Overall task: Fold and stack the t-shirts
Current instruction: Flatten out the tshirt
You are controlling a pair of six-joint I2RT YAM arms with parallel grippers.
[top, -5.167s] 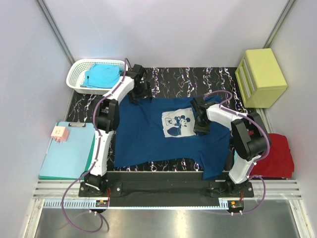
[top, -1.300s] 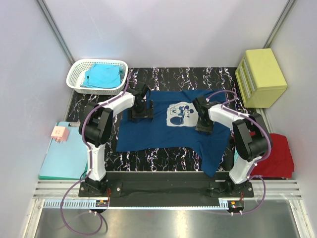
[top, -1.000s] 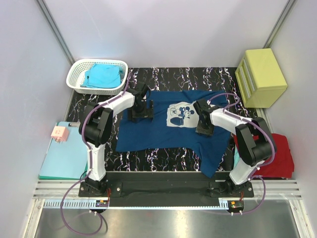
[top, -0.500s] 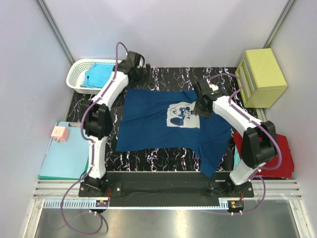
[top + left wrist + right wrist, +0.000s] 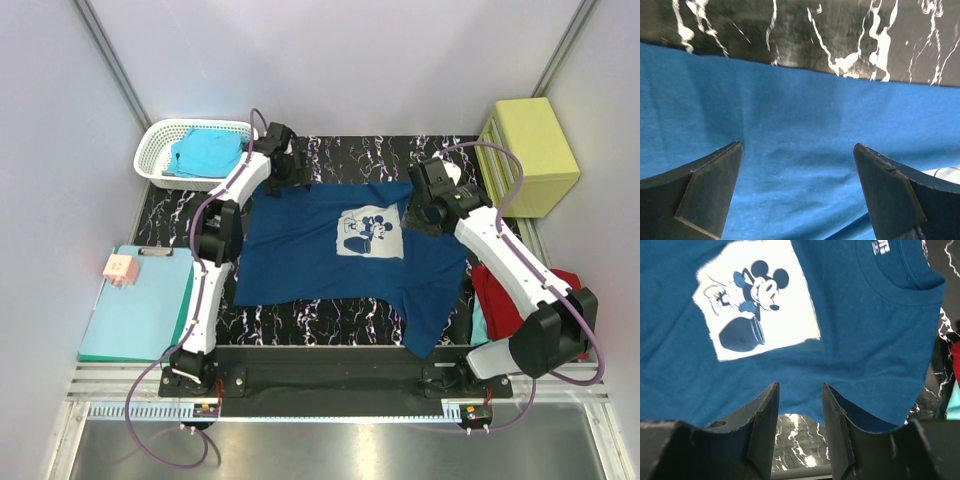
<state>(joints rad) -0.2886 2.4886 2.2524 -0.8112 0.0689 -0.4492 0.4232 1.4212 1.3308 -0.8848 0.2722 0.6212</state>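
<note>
Left fingers (image 5: 710, 185) gape wide over the navy t-shirt (image 5: 330, 265) at its far edge, right fingers (image 5: 760, 425) half-parted, empty, near its collar (image 5: 900, 277) — best pinch both far corners level before folding.

From overhead, the right arm (image 5: 510, 255) crosses the red shirt (image 5: 572, 282) at four o'clock on the tabletop (image 5: 335, 320) and hides its middle. A turquoise scrap (image 5: 479, 325) beside it is too covered to identify. The left hand (image 5: 285, 170) covers the eleven o'clock corner of the navy shirt (image 5: 300, 260), and the right hand (image 5: 430, 205) covers its two o'clock edge. The pink tag (image 5: 121, 267) on the clipboard (image 5: 130, 320) is too small to read. In the left wrist view the shirt runs off at three, six and nine o'clock. In the right wrist view the collar label (image 5: 882, 246) is cut off at twelve o'clock, its print unreadable.
</note>
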